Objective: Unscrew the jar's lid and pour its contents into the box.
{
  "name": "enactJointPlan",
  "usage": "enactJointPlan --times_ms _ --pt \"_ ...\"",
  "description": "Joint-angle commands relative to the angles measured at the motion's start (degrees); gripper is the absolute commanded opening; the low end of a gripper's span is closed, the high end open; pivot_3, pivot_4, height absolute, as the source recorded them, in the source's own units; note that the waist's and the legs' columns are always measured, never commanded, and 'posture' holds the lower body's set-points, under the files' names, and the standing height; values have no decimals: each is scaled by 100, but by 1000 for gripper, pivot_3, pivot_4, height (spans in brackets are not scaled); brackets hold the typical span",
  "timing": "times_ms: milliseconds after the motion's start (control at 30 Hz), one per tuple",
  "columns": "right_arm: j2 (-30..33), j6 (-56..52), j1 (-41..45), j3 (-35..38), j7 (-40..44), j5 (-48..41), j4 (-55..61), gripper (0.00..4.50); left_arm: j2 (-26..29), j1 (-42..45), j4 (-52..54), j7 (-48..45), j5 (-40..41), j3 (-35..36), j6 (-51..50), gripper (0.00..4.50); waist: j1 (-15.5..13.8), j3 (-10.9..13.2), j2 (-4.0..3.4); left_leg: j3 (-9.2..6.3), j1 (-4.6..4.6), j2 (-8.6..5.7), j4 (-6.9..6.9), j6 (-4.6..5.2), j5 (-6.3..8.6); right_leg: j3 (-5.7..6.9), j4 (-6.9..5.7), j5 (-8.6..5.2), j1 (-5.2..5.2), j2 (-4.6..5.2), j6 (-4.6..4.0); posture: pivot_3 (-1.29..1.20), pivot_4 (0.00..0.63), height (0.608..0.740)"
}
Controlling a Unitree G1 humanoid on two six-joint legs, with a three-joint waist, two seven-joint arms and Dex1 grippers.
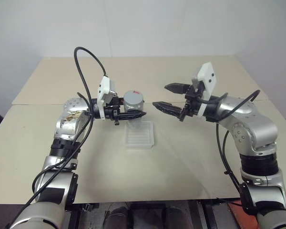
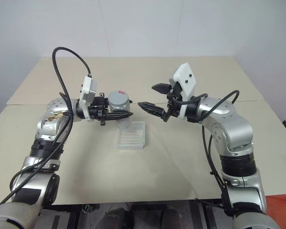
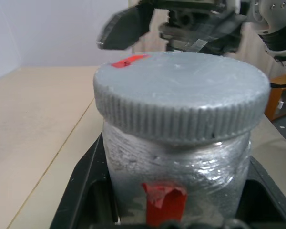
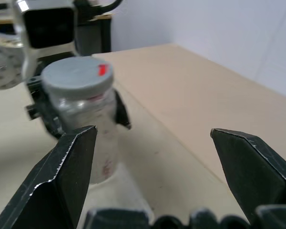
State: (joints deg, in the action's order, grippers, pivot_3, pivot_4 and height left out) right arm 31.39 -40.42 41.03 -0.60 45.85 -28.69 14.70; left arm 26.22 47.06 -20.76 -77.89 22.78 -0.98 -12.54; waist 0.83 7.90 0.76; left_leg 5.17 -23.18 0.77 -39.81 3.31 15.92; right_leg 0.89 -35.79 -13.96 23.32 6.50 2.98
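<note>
Jar (image 1: 133, 106) with its grey lid (image 1: 133, 98) screwed on sits upright, clamped between the fingers of the left gripper (image 1: 131, 115), held above the far edge of the clear plastic box (image 1: 139, 135) on the beige table (image 1: 181, 157). Right gripper (image 1: 166, 98) hangs beside it, jaws spread wide and empty.

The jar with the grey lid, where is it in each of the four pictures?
Left eye view: the jar sits a little left of centre, held up over the box by the left gripper.
Right eye view: just left of centre, above the box.
Left wrist view: huge, in the middle.
Right wrist view: upper left, beyond the open right gripper.
Shared landmark: the red mark on the lid.
</note>
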Motion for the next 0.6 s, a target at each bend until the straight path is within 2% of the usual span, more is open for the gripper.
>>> enactJointPlan --times_ms 33,267,600 --pt "16 43 166 141 187 -341 328 4439 -6 159 12 116 101 160 74 2095 -1 0 0 -1 0 0 0 0 0 0 0 0 0 0 0 0 150 740" --pt "-514 -136 689 -152 -187 -379 252 4439 -61 221 -99 237 71 138 112 2095 0 0 0 0 2 1 0 0 0 1 -2 0 0 0 0 0 150 740" --pt "-1161 59 1106 -810 -738 328 -237 4439 -103 123 93 290 118 127 45 2095 -4 0 0 -3 0 -2 -1 -2 -1 5 -4 0 0 1 0 0 150 740"
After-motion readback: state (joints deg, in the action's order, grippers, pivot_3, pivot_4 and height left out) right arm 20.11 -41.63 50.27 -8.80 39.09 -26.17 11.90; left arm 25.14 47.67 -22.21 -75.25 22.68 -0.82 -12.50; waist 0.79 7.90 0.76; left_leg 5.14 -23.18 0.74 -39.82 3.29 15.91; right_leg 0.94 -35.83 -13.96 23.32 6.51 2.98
